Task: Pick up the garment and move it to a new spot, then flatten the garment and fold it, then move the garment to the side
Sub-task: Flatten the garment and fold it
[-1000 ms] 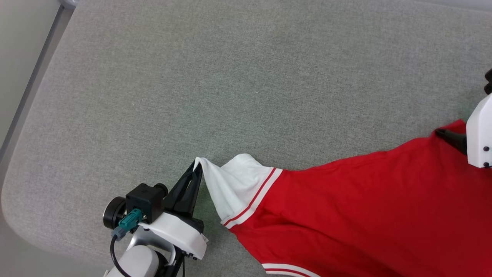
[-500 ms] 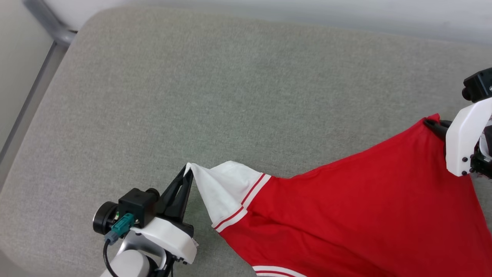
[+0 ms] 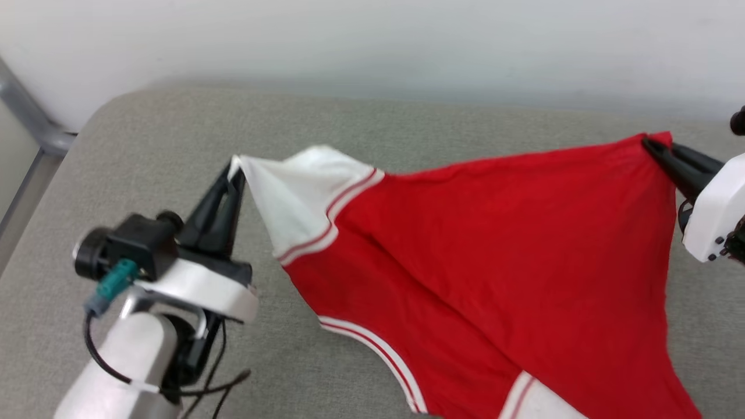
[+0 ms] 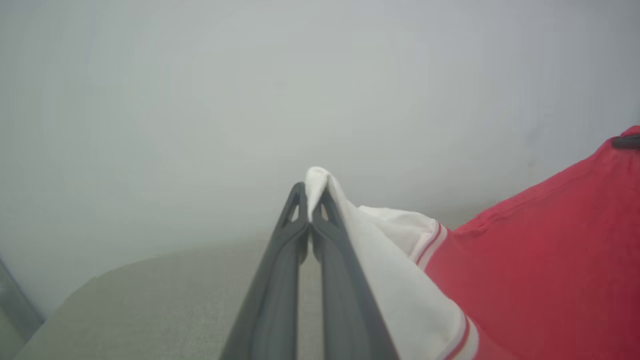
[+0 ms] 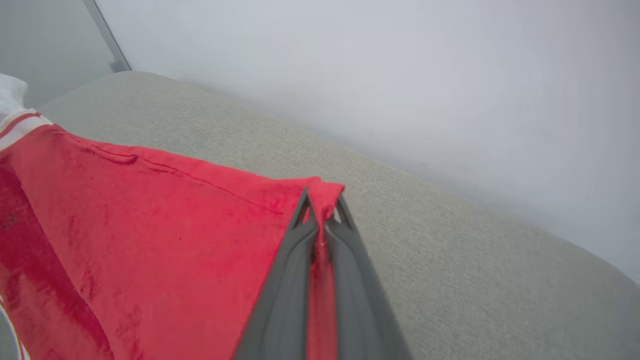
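Head view: the red shirt (image 3: 495, 244) is stretched out between the two claws, over the grey padded bench (image 3: 174, 122) that stands against a pale wall (image 3: 372, 41). The left claw (image 3: 236, 170) is pinched tight on the tip of the white sleeve (image 3: 291, 192), at the shirt's far left end. The right claw (image 3: 649, 142) is clamped on a red corner at the shirt's upper right. The top edge of the cloth runs almost straight from one claw to the other, and the rest hangs down and toward the bottom of the picture, where red-and-white striped trim shows. The two claws are well apart, one at each end of the cloth.

Left wrist view: the left claw (image 4: 311, 192) has its two dark fingers pressed together, with a fold of white sleeve (image 4: 380, 280) caught between the tips and poking out just above them. The sleeve falls away to the right of the fingers and joins the red body of the shirt (image 4: 540, 250). At the far right edge the dark tip of the right claw (image 4: 627, 142) sits on the shirt's top corner.

Right wrist view: the right claw (image 5: 322, 200) is closed on a bunched red corner of the shirt (image 5: 150, 225), cloth squeezed between the fingers. The shirt spreads to the left of the claw, above the bench (image 5: 450, 250)
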{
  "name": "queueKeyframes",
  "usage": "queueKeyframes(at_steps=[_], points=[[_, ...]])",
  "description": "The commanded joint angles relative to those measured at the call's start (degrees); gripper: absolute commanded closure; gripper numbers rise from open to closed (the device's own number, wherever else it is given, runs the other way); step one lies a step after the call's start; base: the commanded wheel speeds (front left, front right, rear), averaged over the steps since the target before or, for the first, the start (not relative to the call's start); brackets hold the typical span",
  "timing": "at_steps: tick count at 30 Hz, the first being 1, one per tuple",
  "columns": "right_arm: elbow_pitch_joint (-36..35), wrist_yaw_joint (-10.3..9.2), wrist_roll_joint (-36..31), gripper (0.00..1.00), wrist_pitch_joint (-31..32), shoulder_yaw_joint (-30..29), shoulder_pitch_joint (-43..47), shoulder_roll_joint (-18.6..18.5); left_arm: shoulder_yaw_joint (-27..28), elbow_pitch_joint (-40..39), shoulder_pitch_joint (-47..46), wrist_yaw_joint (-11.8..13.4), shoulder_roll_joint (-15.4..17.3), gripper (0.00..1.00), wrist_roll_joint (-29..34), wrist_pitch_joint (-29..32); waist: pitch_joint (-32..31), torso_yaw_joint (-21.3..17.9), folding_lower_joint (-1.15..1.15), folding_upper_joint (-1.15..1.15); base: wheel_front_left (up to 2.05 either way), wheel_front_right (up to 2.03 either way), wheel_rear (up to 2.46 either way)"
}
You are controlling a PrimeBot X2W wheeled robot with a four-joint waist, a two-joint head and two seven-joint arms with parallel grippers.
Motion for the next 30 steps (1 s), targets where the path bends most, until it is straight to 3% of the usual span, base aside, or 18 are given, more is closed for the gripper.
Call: queueKeyframes(at_steps=[1, 9, 16, 22, 30], points=[[-0.39, -0.04, -0.23, 1.00, -0.39, -0.40, 0.47, 0.34, 0.36, -0.36, -1.08, -0.25, 0.33, 1.00, -0.01, 0.23, -0.92, -1.08, 0.00, 0.00, 0.00, 0.00, 0.00], [-5.18, -0.04, -3.27, 1.00, -1.07, -5.96, -2.53, 1.83, 1.59, -2.24, -12.64, -2.77, 2.19, 1.00, -0.12, 3.40, -0.25, -2.99, 0.00, 0.00, 0.00, 0.00, 0.00], [-8.05, -0.04, -6.97, 1.00, 1.07, -11.15, -9.81, 3.27, 1.00, -1.47, -27.69, -5.62, 1.86, 1.00, 1.04, 6.47, 5.41, -3.53, 0.00, 0.00, 0.00, 0.00, 0.00], [-8.42, -0.04, -11.08, 1.00, 4.02, -13.80, -21.51, 3.79, 0.81, 1.85, -43.05, -8.33, 1.29, 1.00, 2.21, 8.61, 13.56, -3.33, 0.00, 0.00, 0.00, 0.00, 0.00], [-2.19, -0.04, -16.88, 1.00, 5.77, -13.38, -42.33, 4.73, -0.44, 11.54, -66.16, -10.95, 0.36, 1.00, 2.85, 9.00, 22.59, -2.68, 0.00, 0.00, 0.00, 0.00, 0.00]])
